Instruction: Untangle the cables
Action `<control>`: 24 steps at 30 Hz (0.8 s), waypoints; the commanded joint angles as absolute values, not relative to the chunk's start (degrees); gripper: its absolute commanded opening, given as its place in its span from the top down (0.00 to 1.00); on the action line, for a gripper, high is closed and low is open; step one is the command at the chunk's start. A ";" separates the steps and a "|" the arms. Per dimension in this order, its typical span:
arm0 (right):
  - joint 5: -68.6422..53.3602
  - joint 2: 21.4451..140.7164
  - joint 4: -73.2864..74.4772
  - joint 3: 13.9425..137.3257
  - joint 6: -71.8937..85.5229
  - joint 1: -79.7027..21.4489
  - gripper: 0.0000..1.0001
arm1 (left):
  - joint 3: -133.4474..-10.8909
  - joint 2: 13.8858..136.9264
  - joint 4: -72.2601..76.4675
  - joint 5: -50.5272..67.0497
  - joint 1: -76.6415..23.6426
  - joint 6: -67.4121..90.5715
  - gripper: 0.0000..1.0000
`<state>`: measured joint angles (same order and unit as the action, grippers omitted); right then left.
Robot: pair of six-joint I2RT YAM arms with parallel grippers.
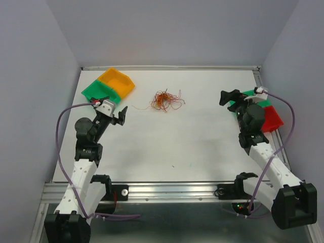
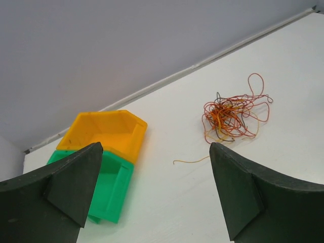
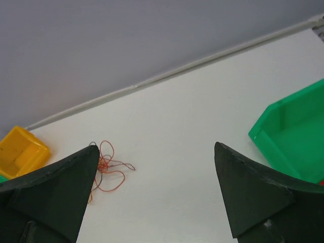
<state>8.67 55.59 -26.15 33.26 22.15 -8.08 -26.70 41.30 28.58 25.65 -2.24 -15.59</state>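
Observation:
A tangled bundle of thin orange, red and dark cables [image 1: 165,100] lies on the white table, towards the back and a little left of centre. In the left wrist view the cable tangle [image 2: 233,115] sits ahead and to the right, with one loose orange strand [image 2: 192,161] trailing toward me. My left gripper [image 1: 112,109] hangs open to the left of the tangle, nothing between its fingers [image 2: 76,179]. My right gripper [image 1: 234,99] hangs open far to the right, also empty. The right wrist view shows part of the cable tangle [image 3: 109,169] behind its left finger [image 3: 55,195].
An orange bin [image 1: 118,81] and a green bin [image 1: 99,90] sit together at the back left, just behind my left gripper. A green bin [image 1: 249,96] and a red bin [image 1: 271,119] stand at the right edge beside my right arm. Walls enclose the table.

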 commanded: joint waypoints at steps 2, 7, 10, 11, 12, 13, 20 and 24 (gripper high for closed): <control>2.46 52.65 -17.41 29.54 29.26 -8.26 0.00 | -27.68 44.11 31.03 34.97 -2.37 -16.43 0.01; 2.46 48.52 -16.88 24.45 30.41 -8.17 0.00 | -30.93 50.69 27.34 41.39 -2.90 -18.19 0.01; 1.23 50.26 -17.31 23.73 30.67 -8.26 0.00 | -33.13 55.71 24.79 40.52 -4.39 -18.90 0.02; 0.27 53.49 -18.62 24.08 30.33 -8.26 0.00 | -34.53 56.94 24.18 39.91 -4.83 -19.33 0.02; -2.52 55.18 -19.15 24.69 29.80 -8.26 0.01 | -35.15 58.17 23.04 39.64 -5.79 -19.60 0.03; -4.64 57.72 -20.29 26.61 29.45 -8.26 0.03 | -36.46 60.71 22.51 39.29 -6.24 -20.12 0.04; -10.38 76.62 -29.88 33.82 27.17 -13.88 0.08 | -43.23 71.62 20.48 35.60 -9.40 -22.41 0.06; -5.55 84.98 -30.32 41.03 24.79 -20.29 0.06 | -50.09 78.74 14.95 33.23 -9.49 -25.56 0.13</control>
<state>-7.29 81.76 -23.18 33.01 27.83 -15.73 -43.66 75.53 17.98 35.68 -9.32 -21.80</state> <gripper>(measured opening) 0.937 0.899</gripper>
